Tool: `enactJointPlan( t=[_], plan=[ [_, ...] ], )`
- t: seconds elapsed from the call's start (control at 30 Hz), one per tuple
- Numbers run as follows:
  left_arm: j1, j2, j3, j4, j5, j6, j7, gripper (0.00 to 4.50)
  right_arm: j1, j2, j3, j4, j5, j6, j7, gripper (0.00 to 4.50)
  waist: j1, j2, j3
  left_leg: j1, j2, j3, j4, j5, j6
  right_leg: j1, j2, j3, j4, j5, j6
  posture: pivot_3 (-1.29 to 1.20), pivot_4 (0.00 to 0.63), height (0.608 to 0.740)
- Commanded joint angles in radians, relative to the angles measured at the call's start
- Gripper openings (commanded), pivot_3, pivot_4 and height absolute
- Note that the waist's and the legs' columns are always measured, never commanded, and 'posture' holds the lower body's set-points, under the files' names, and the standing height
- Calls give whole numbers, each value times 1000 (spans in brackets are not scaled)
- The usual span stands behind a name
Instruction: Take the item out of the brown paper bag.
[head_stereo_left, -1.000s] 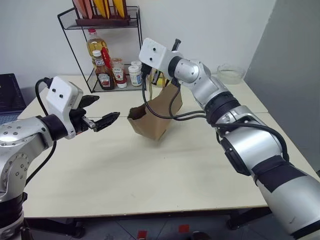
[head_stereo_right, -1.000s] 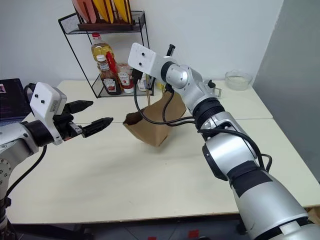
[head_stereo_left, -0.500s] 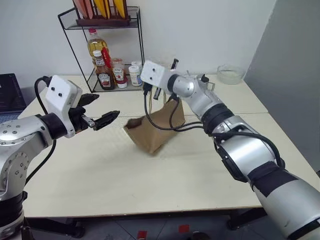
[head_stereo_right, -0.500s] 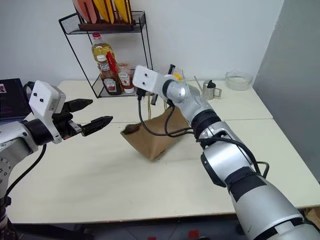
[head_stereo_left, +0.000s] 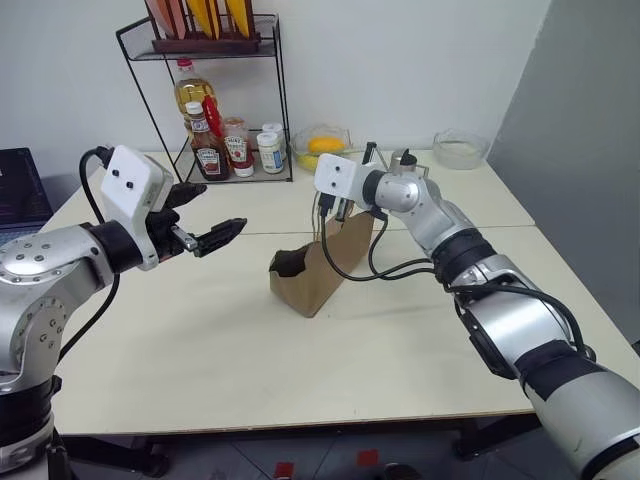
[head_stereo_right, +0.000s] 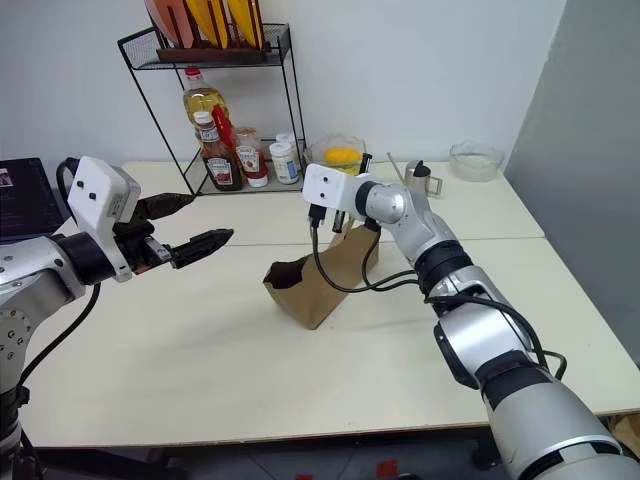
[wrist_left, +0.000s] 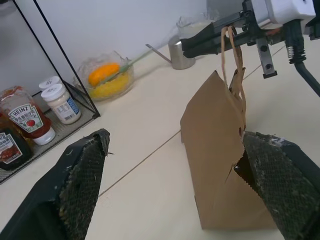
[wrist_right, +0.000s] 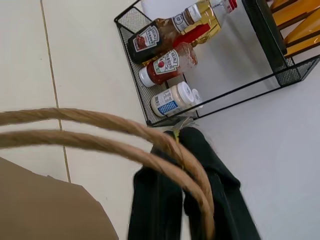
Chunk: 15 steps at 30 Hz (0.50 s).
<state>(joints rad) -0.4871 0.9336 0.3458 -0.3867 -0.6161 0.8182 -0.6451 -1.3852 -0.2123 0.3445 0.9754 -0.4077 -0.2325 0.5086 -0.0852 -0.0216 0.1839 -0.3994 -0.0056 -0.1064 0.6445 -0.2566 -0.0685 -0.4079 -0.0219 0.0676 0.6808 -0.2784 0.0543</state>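
The brown paper bag (wrist_left: 220, 165) stands on the table (wrist_left: 145, 200), its cord handles (wrist_left: 234, 65) hooked over the right pincer (wrist_left: 200, 44). The left pincer's fingers (wrist_left: 82, 182) spread wide either side.

Brown paper bag (head_stereo_left: 318, 265) at centre of table (head_stereo_left: 250, 350); wire rack (head_stereo_left: 215, 110) behind it to the left; bowl (head_stereo_left: 460, 148) at far right.

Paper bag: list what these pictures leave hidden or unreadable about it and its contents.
- Item: the bag has its opening dark in both eye views, so nothing inside can be made out.
- Bag's lower corner: left wrist view, covered by that end effector's finger.
- Bag body: cut off by the frame edge in the right wrist view; mostly the handles show.
- Right end effector's grip on the handles: too small in the eye views.
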Motion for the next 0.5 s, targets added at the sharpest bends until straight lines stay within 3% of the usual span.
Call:
enactJointPlan(
  t=[0.03,0.1,0.2,0.5],
  plan=[
    [-25,1,0,0,8,-28,0,4500,3,-22,-25,-84,32,-18,26,1290,0,0,0,0,0,0,0,0,0,0,0,0,0,0,0,0,150,740],
    [-28,2,-4,8,10,-34,-2,4500,16,-33,-31,-105,43,-21,44,2045,0,0,0,0,0,0,0,0,0,0,0,0,0,0,0,0,150,740],
    [-34,0,-15,15,12,-42,-1,4500,28,-55,-30,-125,47,-30,64,2822,0,0,0,0,0,0,0,0,0,0,0,0,0,0,0,0,150,740],
    [-44,1,-22,33,15,-52,-3,4500,32,-96,-22,-170,53,-52,107,2822,0,0,0,0,0,0,0,0,0,0,0,0,0,0,0,0,150,740]
  ],
)
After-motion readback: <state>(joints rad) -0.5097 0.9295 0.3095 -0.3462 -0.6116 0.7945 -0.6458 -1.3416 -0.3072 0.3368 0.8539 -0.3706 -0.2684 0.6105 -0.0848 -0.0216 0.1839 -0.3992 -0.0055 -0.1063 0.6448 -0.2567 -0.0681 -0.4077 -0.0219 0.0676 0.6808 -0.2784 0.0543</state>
